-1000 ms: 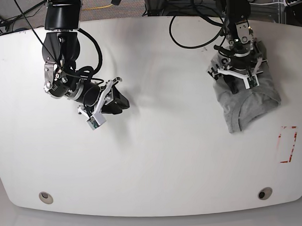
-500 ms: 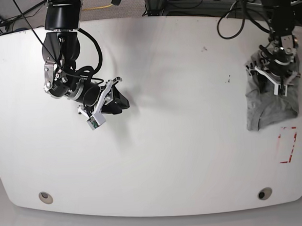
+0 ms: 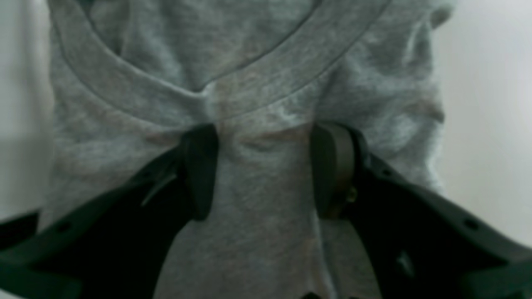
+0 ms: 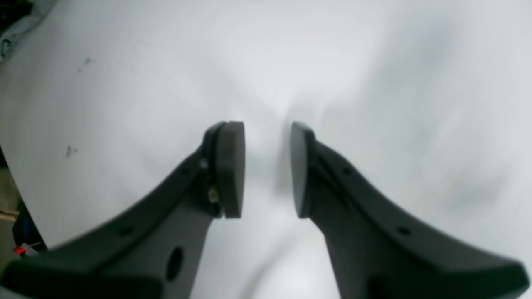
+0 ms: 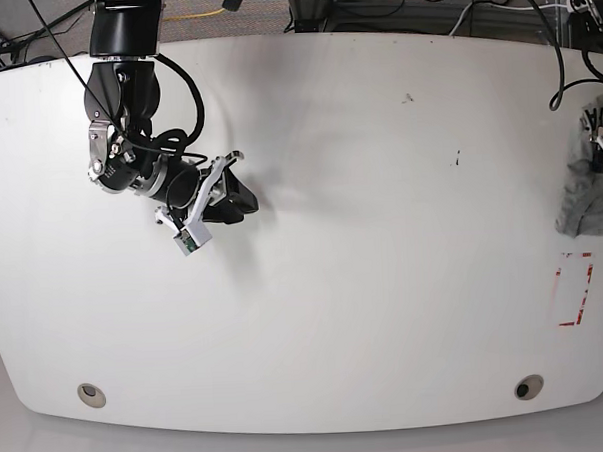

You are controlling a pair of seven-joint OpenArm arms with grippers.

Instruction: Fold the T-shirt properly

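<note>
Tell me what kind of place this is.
Probably a robotics lab: a bare white table with two robot arms, cables bundled along its far edge, and a red tape mark on its surface.

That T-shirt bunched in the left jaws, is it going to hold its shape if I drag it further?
Probably not. The T-shirt puckers between the left gripper jaws, so it looks soft and floppy. In the base view it hangs crumpled at the table edge, so it would likely sag and trail. It seems light.

I count one T-shirt point(image 5: 591, 173), bunched at the right edge of my one white table point(image 5: 362, 243). My two grippers: left gripper point(image 3: 266, 166) over the shirt, right gripper point(image 4: 266, 166) over the table. One red rectangle point(image 5: 575, 289) marked just beside the shirt.
</note>
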